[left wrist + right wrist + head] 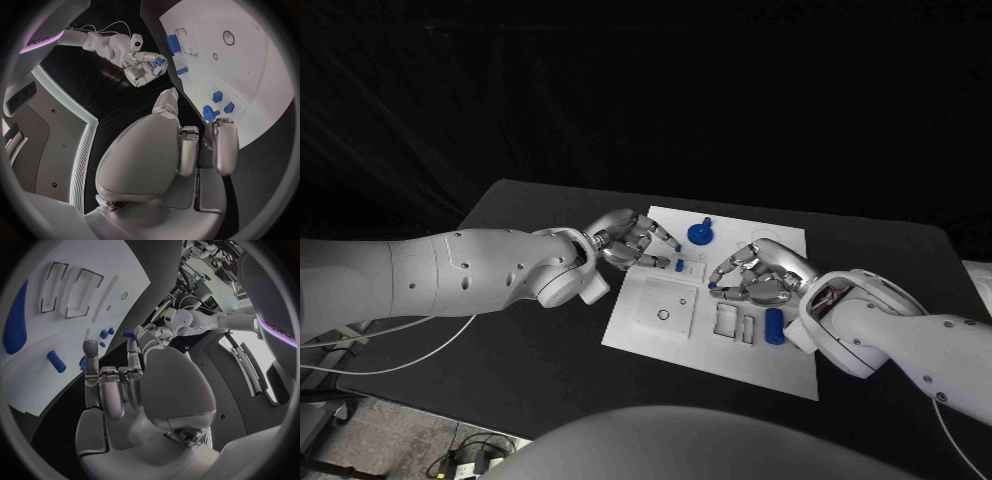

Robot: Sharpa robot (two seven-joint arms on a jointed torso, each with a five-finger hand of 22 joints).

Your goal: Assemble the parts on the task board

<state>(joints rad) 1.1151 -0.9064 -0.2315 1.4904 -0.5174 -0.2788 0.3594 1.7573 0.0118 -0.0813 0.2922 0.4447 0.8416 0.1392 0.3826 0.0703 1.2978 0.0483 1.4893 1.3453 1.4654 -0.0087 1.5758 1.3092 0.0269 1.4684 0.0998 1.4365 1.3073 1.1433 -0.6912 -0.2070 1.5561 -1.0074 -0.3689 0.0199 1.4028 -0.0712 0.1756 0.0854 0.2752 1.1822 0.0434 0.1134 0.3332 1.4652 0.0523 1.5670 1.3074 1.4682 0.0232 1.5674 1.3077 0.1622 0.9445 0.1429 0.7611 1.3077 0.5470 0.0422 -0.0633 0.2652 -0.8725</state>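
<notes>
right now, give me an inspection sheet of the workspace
surface: black table, white board in the middle
job's things: blue parts on the board: round part at the far edge, oblong part near the right hand, small peg
clutter: nothing seen
hands: left hand over the board, hold unclear; right hand pinches a small blue part
cables: white cables off the table's left edge
surroundings: dark
</notes>
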